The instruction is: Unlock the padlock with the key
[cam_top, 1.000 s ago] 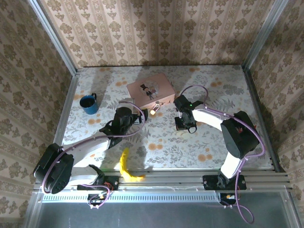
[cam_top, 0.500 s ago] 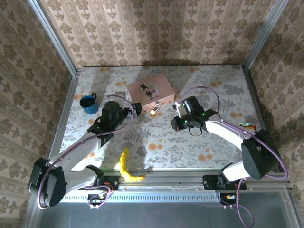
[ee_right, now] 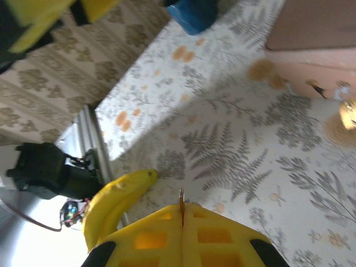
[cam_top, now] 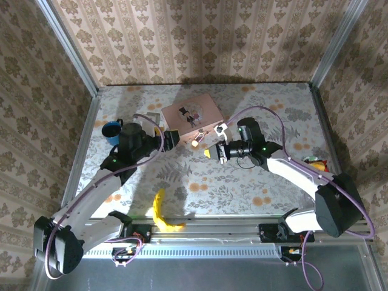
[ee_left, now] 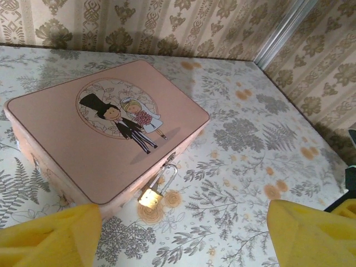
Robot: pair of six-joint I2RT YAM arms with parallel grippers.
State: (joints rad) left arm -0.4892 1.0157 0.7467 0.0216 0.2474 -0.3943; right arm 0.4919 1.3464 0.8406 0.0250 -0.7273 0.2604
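1. The padlock point(ee_left: 151, 196) lies flat on the table point(ee_left: 250, 167), touching the front edge of the pink box point(ee_left: 83, 139). Its shackle runs up to the box clasp.
2. The padlock's long axis is slanted in the left wrist view. The brass body is low and left, the shackle up and right. The bottom end therefore faces away from the box, roughly toward the near side.
3. The right gripper point(ee_right: 182, 219) has its yellow pads pressed together on a thin metal blade, which I take to be the key point(ee_right: 181, 199). Only its edge pokes out.
4. Key relation: in the right wrist view the blade points at bare table, with the padlock off to the right at the frame edge. From above, the padlock sits just up and left of that gripper's tip, near but not touching. My read is that the blade must swing round to meet the lock's bottom end.
5. The left gripper point(ee_left: 181, 236) is spread wide, with the pads at the two bottom corners of its view and nothing between them. It faces the padlock squarely, from the box's other side.
6. Both arms are close to the lock. The right one carries the key.
7. Hard to see:
   - The keyhole is not visible anywhere.
   - The padlock is blurred and cut off in the right wrist view.
   - The key's teeth and head are hidden inside the pads.
8. A banana point(ee_right: 119, 194) and a blue cup point(ee_right: 194, 11) sit well away from the lock.
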